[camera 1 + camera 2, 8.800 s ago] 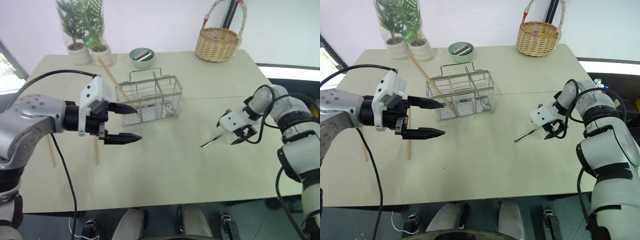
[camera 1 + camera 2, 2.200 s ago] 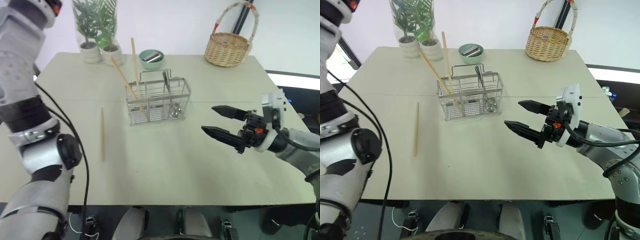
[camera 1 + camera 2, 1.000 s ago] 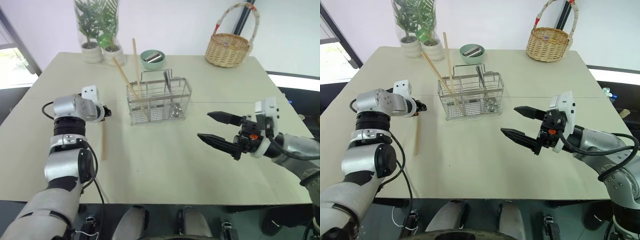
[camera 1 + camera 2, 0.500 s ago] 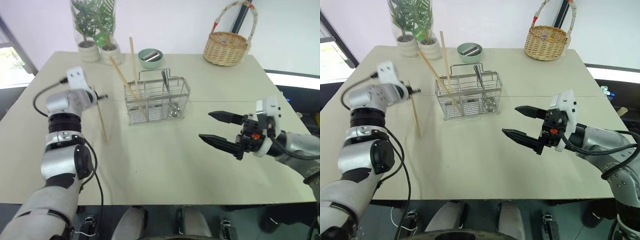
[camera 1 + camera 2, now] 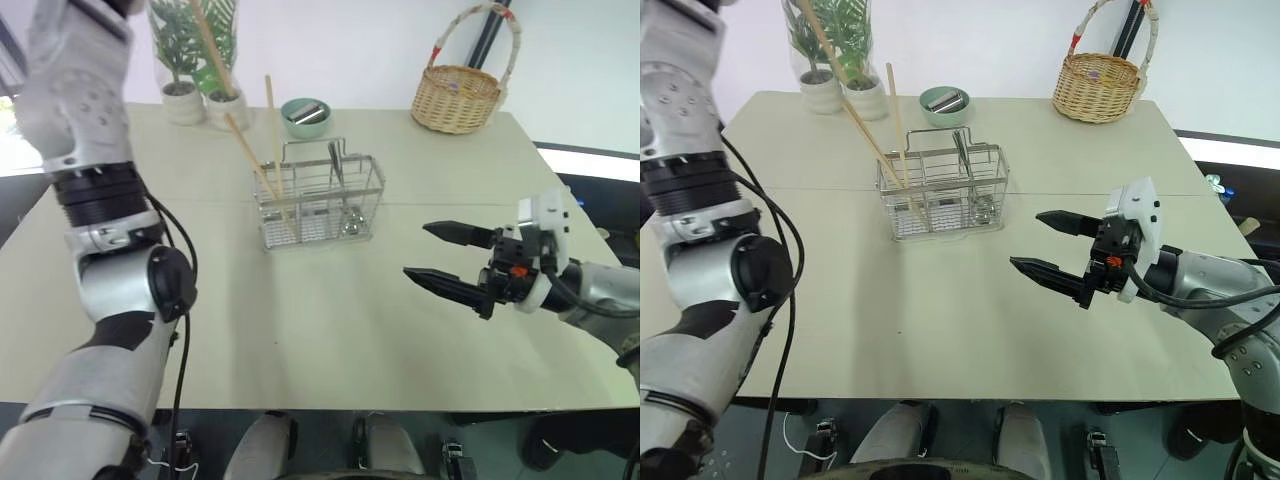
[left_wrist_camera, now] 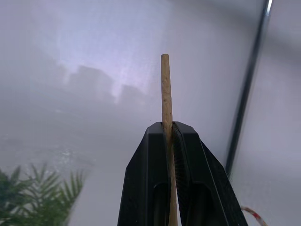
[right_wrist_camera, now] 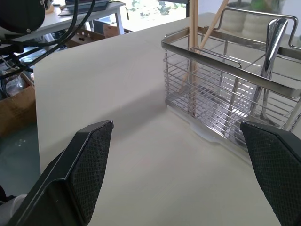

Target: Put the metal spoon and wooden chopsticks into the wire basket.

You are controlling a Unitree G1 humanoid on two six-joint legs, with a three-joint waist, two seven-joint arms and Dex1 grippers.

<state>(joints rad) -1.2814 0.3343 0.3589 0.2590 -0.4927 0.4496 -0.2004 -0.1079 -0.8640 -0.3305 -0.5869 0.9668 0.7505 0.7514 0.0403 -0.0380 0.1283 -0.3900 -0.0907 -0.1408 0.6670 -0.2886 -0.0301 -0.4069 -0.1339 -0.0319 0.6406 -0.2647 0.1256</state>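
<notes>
Since the earlier frames, the last loose chopstick (image 6: 165, 94) is no longer lying on the tabletop (image 5: 330, 320) beside the wire basket (image 5: 320, 205); the left arm has lifted it high above the near-left side of the tabletop, and the stick is now running up past the plants (image 5: 195, 50) in the head views. The right arm has moved up and sideways.

The step in hand is the transfer of this final chopstick to the basket. Two wooden chopsticks (image 5: 268, 140) are already standing in the basket's left compartment, leaning up and out over its rim, and the metal spoon (image 7: 270, 56) is standing in a compartment further to the right, handle up. By this judgement the task is nearly complete — one stick is remaining.

The next move is calling for the left arm to carry the stick over the basket, tip its lower end down into an open compartment and lower it before letting go. The two sticks already leaning there are narrowing the clear entry, so contact with them is a risk.

The left gripper (image 6: 170, 129) is clamping the chopstick between its jaws, which are fully closed on it; the stick's tip is projecting beyond them. The right gripper (image 5: 1052, 243) is hovering above the tabletop to the right of the basket, jaws spread wide — holding and touching nothing.
</notes>
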